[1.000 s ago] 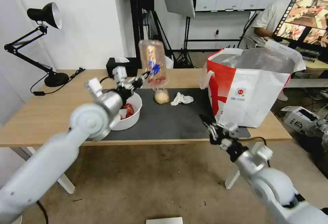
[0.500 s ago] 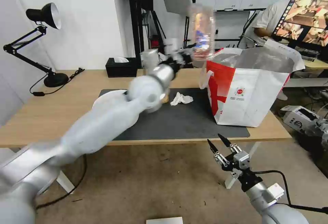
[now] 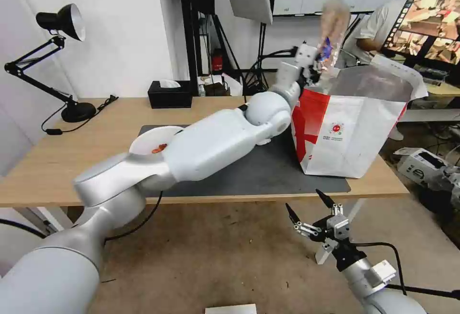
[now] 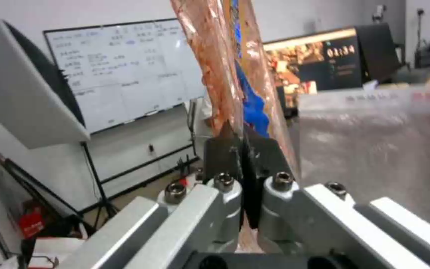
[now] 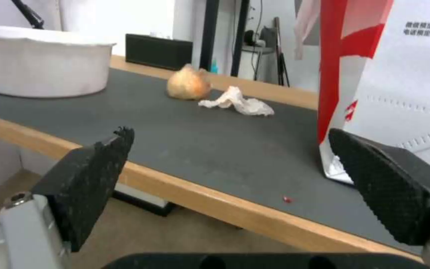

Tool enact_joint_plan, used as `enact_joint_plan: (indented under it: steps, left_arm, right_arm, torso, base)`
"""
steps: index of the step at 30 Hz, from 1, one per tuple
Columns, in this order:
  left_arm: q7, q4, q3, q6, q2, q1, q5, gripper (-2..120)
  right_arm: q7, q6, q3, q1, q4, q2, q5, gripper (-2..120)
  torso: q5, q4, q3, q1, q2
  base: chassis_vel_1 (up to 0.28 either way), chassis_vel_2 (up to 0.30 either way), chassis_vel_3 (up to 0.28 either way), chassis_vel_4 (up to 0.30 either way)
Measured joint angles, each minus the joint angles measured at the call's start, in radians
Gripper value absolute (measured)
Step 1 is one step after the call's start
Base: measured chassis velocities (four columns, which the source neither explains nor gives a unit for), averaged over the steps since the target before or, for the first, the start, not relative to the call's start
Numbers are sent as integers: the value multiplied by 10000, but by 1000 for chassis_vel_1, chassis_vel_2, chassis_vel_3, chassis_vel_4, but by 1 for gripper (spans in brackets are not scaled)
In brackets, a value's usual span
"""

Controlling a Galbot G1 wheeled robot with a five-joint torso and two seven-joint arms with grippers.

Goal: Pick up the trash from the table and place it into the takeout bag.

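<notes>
While left gripper [image 3: 320, 65] pinches trays [image 3: 332, 24] | right gripper [image 3: 310, 208] agape | mat [image 5: 185, 138] beneath

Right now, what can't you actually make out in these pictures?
- Inside of the takeout bag: hidden by its own walls, head view.
- Bowl contents: mostly covered by the left arm.
- Clear trays in the left gripper: blurred; whether one or two is unclear.
</notes>
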Motion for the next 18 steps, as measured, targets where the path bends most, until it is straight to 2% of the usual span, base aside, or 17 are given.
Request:
enact_joint_plan:
  steps: [7,12,15,17,18]
  left_arm:
    - [272,-110,104,18,164,54,-70,0]
    - [282,-384,64,-31,421,129,-543,0]
    - [402,-593,43,-106,590,168,-947,6]
    - [487,-751,43,-157,729,209,-1128,15]
    - [487,-751,43,-157,729,209,-1128,15]
  right_arm:
    - [56,-20,-167,162,-192,-70,73,100]
    - [122,-54,-442,329,-304,-81,84,100]
    - [172,-75,-567,395,-354,-79,85,100]
    - [203,-103,-638,460,-385,-78,86,100]
    - [203,-103,-638,460,-385,-78,86,100]
  torso:
    - [-2,1,0,0,0]
    - [-2,1,0,0,0]
    - [-3,0,0,0,0]
    - [-3,1,0,0,0]
    - [-3,1,0,0,0]
  base:
    - [0,0,0,0]
    - [0,0,0,0]
    - [0,0,0,0]
    - [0,0,0,0]
    - [0,0,0,0]
